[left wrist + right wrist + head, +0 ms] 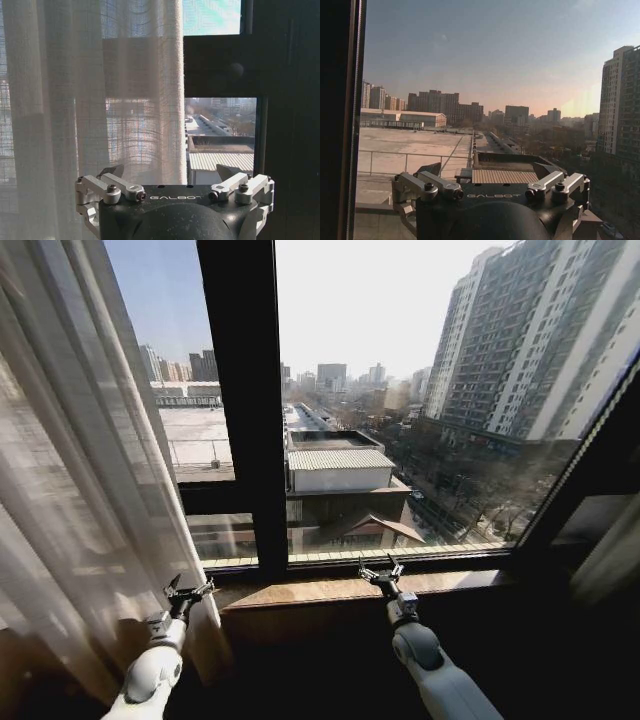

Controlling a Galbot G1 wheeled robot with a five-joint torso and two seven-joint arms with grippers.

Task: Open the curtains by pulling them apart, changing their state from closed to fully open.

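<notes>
Curtains [70, 490] cut off left; left hand [188, 593], right hand [380, 573] apart, empty.

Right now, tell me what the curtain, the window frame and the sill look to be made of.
Curtain: thin sheer white woven fabric, matte; light and buildings show through, and a grid weave is visible.
Window frame: probably black painted metal, smooth and dull; the material is uncertain.
Sill: looks like polished brown stone or wood, catching sunlight.

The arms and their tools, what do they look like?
Both arms are smooth rounded white-grey shells narrowing toward the wrist. The left tool and right tool have silver metal linkages with dark bolts and dark pointed fingertips. Each black wrist housing reads GALBOT in pale letters.
</notes>
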